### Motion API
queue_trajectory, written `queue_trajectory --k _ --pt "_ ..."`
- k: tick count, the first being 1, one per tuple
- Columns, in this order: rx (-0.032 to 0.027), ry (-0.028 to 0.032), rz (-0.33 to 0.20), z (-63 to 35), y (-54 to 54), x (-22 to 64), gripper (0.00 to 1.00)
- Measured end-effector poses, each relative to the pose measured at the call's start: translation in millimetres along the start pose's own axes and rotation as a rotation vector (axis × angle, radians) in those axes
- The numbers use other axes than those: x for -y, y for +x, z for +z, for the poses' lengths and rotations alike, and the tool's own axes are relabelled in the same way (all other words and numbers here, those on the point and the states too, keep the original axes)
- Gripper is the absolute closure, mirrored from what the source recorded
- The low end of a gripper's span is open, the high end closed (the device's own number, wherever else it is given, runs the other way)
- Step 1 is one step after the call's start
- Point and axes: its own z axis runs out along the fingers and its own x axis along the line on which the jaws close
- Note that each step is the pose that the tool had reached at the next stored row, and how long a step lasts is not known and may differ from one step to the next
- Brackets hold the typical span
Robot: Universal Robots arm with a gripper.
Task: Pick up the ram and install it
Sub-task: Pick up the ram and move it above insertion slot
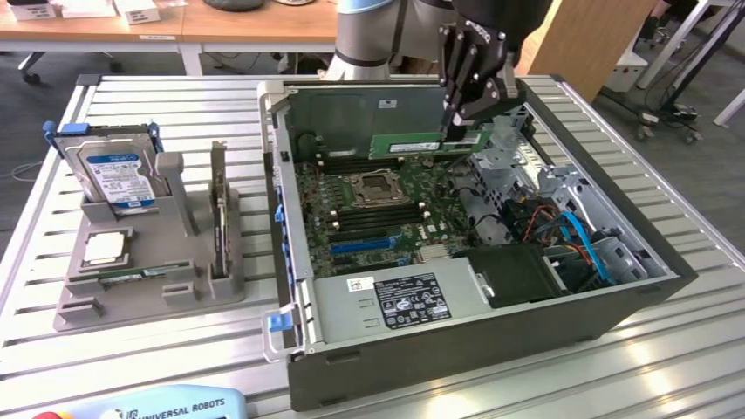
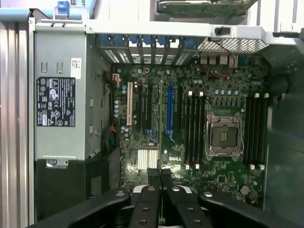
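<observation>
The ram (image 1: 421, 143), a long green stick with a white sticker, is hanging level and on edge over the far part of the motherboard (image 1: 349, 220), clamped in the gripper (image 1: 462, 133).

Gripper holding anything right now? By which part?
Yes: the ram, pinched in the jaws of the gripper near its end toward the exterior view's right.

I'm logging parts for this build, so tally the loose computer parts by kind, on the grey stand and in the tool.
Silver hard drive with blue label: 1
Square silver processor chip: 1
Long green ram stick, clamped in the tool: 1
Thin boards of unclear kind, one upright and one flat, on the grey stand: 2
Total: 5
</observation>
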Motion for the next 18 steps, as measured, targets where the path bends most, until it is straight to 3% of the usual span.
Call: queue_trajectory --k 3,10,18 --pt "-0.0002 -0.0003 0.000 -0.1 0.1 5.3 0.89" --pt "0.0000 -0.0002 0.000 0.2 -0.8 5.6 0.89" --pt "0.0000 -0.0002 0.000 3.0 -15.8 5.6 0.89"
